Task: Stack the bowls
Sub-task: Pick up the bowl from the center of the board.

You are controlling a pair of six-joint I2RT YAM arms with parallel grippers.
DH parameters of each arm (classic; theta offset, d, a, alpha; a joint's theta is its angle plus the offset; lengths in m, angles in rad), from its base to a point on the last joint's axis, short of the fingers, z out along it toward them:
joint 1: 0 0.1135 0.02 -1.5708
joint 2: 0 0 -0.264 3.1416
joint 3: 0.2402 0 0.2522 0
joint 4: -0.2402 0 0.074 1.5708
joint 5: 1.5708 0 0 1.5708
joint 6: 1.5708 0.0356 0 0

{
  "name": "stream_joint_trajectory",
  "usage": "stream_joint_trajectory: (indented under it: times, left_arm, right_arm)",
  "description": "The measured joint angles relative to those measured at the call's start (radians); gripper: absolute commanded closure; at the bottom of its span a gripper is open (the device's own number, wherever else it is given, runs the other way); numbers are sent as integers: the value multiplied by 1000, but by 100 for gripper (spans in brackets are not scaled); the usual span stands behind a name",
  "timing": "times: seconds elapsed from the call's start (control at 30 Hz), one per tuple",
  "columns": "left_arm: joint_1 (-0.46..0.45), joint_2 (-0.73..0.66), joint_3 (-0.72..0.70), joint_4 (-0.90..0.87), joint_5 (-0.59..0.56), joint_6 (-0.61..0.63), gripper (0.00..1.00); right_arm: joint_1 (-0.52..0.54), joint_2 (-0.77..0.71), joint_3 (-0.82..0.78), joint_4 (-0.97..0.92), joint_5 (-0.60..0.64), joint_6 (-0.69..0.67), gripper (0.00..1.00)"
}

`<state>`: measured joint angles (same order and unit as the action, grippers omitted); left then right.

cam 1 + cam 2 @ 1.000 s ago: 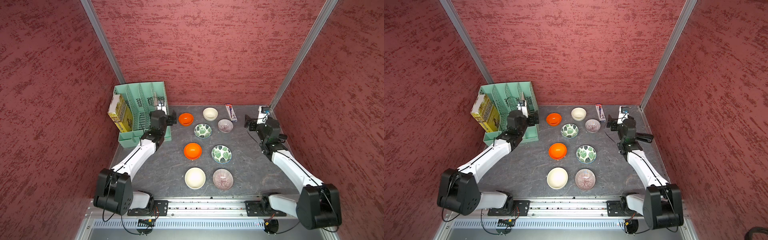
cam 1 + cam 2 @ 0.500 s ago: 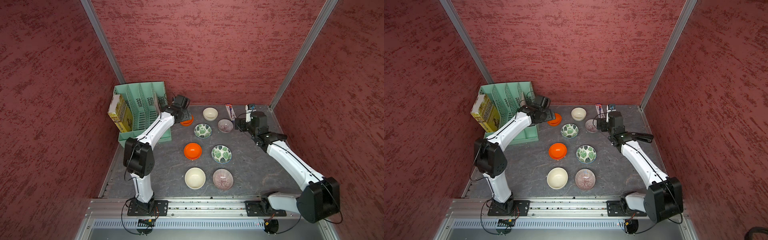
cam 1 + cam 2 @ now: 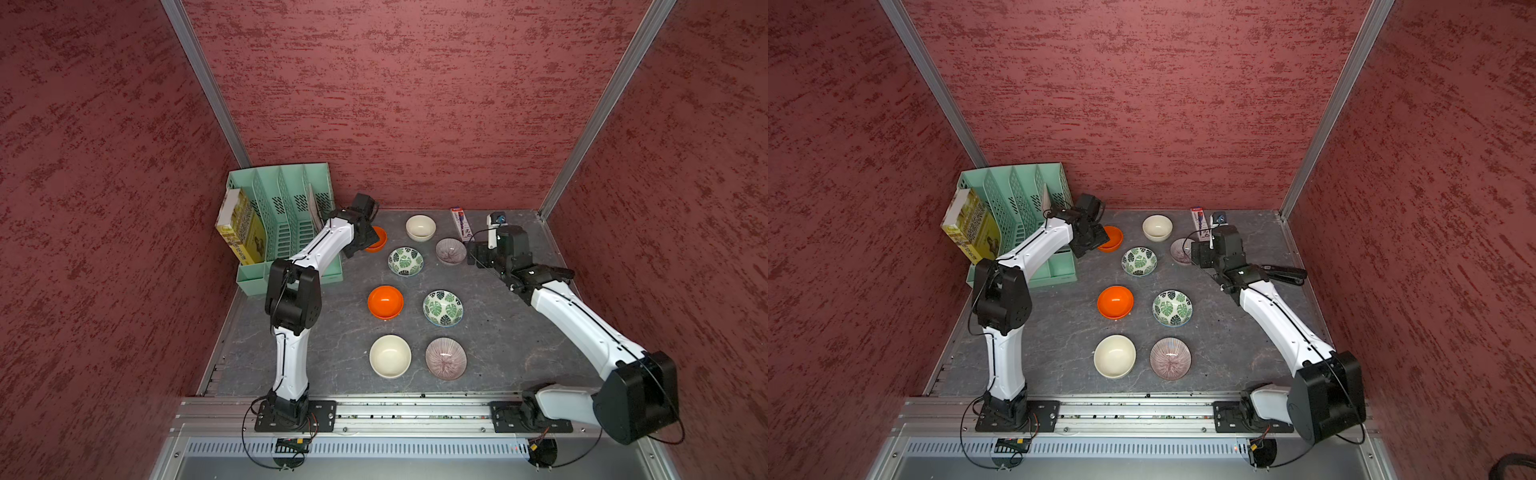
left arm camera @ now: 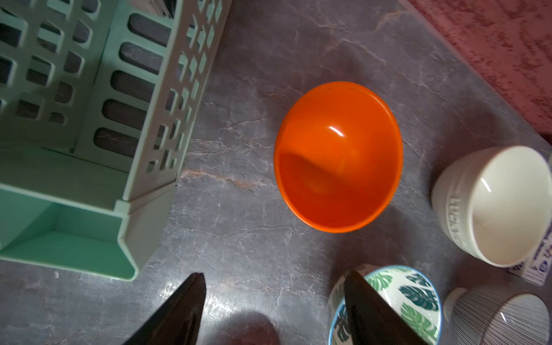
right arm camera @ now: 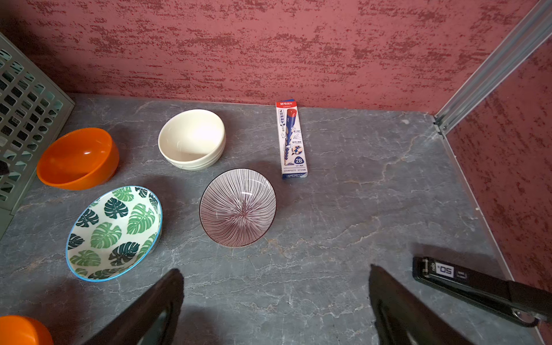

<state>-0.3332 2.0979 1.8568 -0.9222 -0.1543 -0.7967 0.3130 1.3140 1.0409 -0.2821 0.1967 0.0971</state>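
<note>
Several bowls sit apart on the grey table. At the back are an orange bowl, a cream bowl, a leaf-print bowl and a purple lined bowl. Nearer the front are an orange bowl, a leaf-print bowl, a cream bowl and a purple bowl. My left gripper hangs open just short of the back orange bowl, with only table between its fingers. My right gripper stands wide open, a little short of the back purple bowl.
A green file rack with a yellow book stands at the back left, close to the left arm. A pencil box lies by the back wall. A black stapler lies near the right edge.
The left arm has swung from beside the rack to the back orange bowl, and its jaws have narrowed somewhat. The right arm has moved left towards the back purple bowl.
</note>
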Motion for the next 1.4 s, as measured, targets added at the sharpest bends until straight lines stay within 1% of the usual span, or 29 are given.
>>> stream_joint_trajectory:
  times: [0.17,0.37,0.67,0.8,0.87,1.07,1.17,1.4]
  left_arm:
    - [-4,62,38,4,-1,-9,29]
    - [-4,121,128,2,-8,-26,33]
    - [-3,204,227,-33,-11,-45,38]
    - [-2,238,261,-67,-17,-48,38]
    - [-2,253,278,-76,-24,-49,40]
    - [0,260,291,-89,-30,-58,53]
    - [4,267,303,-93,-29,-60,54]
    - [14,288,307,-97,-26,-60,54]
  right_arm:
    - [7,40,0,2,0,0,2]
    - [24,92,0,-1,0,0,1]
    - [39,93,0,-1,3,-1,1]
    - [39,93,0,-1,10,-5,2]
    - [39,93,0,-1,11,-5,2]
    - [40,97,0,0,14,-8,2]
    - [40,102,0,0,16,-8,2]
    - [44,104,0,-1,18,-8,2]
